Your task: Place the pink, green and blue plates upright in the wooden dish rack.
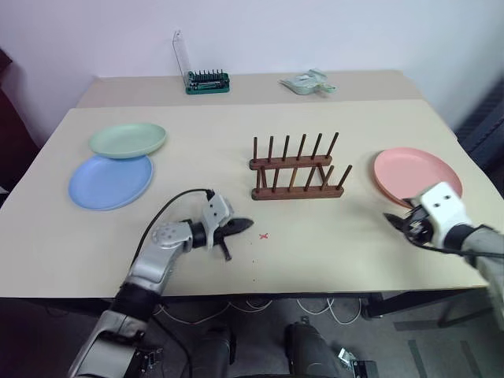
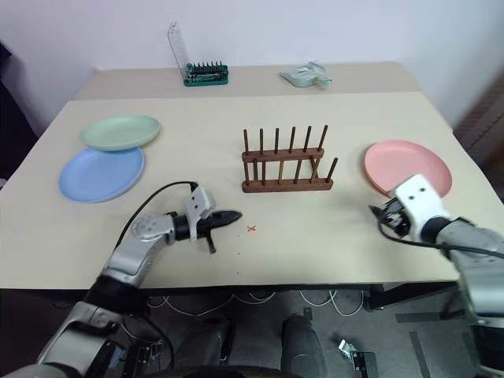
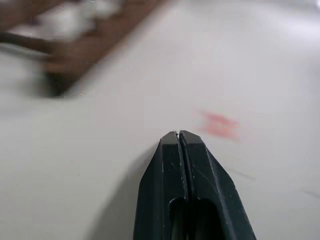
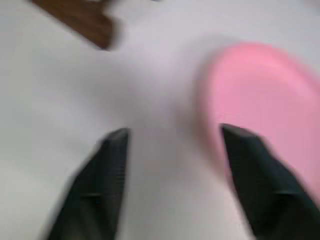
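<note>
The pink plate (image 1: 416,174) lies flat on the table at the right. My right gripper (image 4: 172,135) hovers just in front of its near edge, open with nothing between its fingers (image 1: 396,220). At the left the green plate (image 1: 127,139) lies flat, its rim over the far edge of the blue plate (image 1: 110,181). The wooden dish rack (image 1: 295,168) stands empty in the middle. My left gripper (image 1: 242,225) is shut and empty, low over the table in front of the rack, pointing right toward a small red cross mark (image 1: 264,235).
A green tool holder with a clear lid (image 1: 206,81) and a pale green bag (image 1: 309,83) sit on the far table. The table's front edge (image 1: 252,287) runs just under both arms.
</note>
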`<state>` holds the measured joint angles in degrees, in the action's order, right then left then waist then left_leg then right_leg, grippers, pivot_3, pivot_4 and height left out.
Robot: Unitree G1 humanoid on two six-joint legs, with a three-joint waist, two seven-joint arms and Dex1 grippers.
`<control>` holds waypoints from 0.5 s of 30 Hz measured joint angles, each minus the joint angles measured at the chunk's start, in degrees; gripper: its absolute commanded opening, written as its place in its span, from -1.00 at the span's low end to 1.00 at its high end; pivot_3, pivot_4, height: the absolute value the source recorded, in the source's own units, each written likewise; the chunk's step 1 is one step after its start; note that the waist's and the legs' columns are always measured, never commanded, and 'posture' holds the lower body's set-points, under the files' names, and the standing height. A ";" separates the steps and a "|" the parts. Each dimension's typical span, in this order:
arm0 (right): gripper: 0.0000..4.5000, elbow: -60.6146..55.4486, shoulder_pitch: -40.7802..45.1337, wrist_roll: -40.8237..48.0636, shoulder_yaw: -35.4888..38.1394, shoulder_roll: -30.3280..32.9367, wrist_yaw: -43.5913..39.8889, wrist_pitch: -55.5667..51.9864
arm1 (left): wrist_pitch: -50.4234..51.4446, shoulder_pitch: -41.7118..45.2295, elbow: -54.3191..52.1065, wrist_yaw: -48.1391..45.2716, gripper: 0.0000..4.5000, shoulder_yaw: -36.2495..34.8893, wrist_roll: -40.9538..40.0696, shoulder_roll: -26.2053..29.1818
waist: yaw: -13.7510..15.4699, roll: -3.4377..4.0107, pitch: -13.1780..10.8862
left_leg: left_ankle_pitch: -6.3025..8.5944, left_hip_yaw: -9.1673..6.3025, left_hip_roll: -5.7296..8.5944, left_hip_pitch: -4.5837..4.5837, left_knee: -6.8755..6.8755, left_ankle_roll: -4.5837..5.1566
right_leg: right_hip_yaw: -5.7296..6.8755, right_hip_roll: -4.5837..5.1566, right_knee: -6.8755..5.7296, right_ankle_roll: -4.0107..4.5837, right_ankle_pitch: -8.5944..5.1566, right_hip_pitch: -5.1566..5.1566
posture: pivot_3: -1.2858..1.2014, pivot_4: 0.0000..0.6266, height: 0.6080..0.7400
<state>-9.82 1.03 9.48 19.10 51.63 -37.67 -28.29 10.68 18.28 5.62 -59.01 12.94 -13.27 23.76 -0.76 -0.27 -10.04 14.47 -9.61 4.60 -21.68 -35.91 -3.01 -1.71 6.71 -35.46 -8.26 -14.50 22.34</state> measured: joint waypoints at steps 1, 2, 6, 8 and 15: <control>0.61 1.97 0.82 -1.20 -0.65 0.80 0.31 0.50 | 0.92 0.04 -1.34 -1.50 -1.00 0.21 -0.89 0.39 | 0.12 -0.04 -0.02 | 0.00 0.00 0.00 -0.03 -0.05 0.00 | 0.01 0.00 0.02 0.10 -0.05 -0.01 | 0.03 -0.52 1.00; 0.61 3.87 1.61 -2.34 -1.36 0.97 0.63 1.12 | 1.57 0.23 -2.59 -2.63 -1.00 0.37 -1.59 0.55 | 0.30 -0.05 -0.03 | 0.00 -0.01 0.00 -0.09 -0.09 0.00 | 0.02 0.01 0.07 0.14 -0.06 -0.01 | 0.03 -0.52 1.00; 0.61 14.09 6.62 -6.22 -7.05 0.22 2.61 4.62 | 3.42 2.29 -5.52 -5.22 -1.00 1.62 -3.38 -0.16 | 0.14 -0.02 -0.03 | 0.00 0.00 0.08 -0.31 -0.10 0.00 | 0.02 0.08 0.14 -0.01 0.04 0.17 | 0.03 -0.52 1.00; 0.61 18.40 8.74 -7.99 -9.29 -0.49 3.47 7.46 | 3.59 2.94 -6.28 -4.86 -1.00 2.02 -3.42 -1.30 | 0.10 0.00 -0.02 | -0.01 -0.02 0.09 -0.44 -0.07 0.00 | 0.02 0.08 0.12 -0.02 0.05 0.32 | 0.03 -0.52 1.00; -0.18 27.73 13.70 -12.11 -12.73 -1.40 6.35 16.06 | 3.36 3.56 -6.47 -1.25 -1.00 3.33 -2.06 -4.04 | 0.01 -0.01 -0.02 | -0.01 -0.01 0.10 -0.44 -0.13 0.00 | 0.02 0.06 0.09 -0.01 0.06 0.32 | 0.03 -0.52 1.00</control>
<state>17.91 14.74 -2.63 6.37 50.23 -31.32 -12.22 14.04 21.84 -0.85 -60.26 16.27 -15.33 19.71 -0.74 -0.27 -10.06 14.46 -9.62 4.70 -22.12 -36.05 -3.01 -1.70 6.76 -35.37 -8.27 -14.43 22.66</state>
